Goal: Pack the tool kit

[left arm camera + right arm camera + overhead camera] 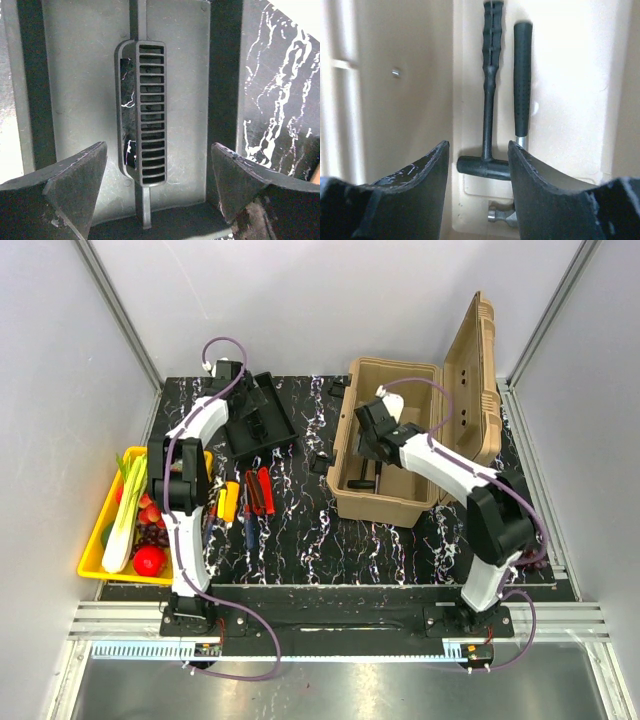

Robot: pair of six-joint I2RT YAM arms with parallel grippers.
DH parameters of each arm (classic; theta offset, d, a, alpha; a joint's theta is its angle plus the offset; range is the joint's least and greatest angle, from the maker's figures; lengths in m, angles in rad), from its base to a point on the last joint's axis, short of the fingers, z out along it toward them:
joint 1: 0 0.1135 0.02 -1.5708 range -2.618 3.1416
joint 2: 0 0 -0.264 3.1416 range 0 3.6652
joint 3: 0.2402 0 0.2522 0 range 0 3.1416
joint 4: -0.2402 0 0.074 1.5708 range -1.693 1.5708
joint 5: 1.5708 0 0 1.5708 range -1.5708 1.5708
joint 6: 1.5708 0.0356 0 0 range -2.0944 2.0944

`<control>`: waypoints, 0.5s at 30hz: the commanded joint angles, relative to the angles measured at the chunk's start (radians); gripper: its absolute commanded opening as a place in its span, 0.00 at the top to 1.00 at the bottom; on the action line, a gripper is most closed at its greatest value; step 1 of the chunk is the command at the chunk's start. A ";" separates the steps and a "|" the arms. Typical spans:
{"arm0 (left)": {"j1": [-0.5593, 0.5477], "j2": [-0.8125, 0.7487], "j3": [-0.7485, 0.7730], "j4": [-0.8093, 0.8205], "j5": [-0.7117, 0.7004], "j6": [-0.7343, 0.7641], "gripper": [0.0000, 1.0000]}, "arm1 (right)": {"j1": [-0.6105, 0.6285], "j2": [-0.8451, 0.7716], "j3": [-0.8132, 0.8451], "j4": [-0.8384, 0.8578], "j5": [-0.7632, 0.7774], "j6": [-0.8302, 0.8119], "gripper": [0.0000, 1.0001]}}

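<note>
The tan toolbox stands open at the right, its lid upright. A black mallet and a black-gripped hammer lie on its floor. My right gripper hangs inside the box, open just above the mallet head and holding nothing. The black inner tray lies on the table at the back left. My left gripper is open over the tray's slotted handle, apart from it. Red-, yellow- and blue-handled tools lie on the table.
A yellow tray of vegetables sits at the left table edge, next to the left arm. Two small black latches stick out from the left side of the toolbox. White walls enclose the table on three sides.
</note>
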 commanded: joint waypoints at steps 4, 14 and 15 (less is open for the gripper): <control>-0.012 0.110 0.147 -0.035 -0.034 0.034 0.27 | -0.006 -0.181 0.114 -0.062 0.175 -0.024 0.44; -0.029 0.217 0.237 -0.098 -0.098 0.068 0.38 | -0.004 -0.272 0.226 -0.079 0.236 -0.078 0.42; -0.027 0.229 0.254 -0.109 -0.098 0.071 0.44 | -0.004 -0.276 0.232 -0.077 0.233 -0.076 0.41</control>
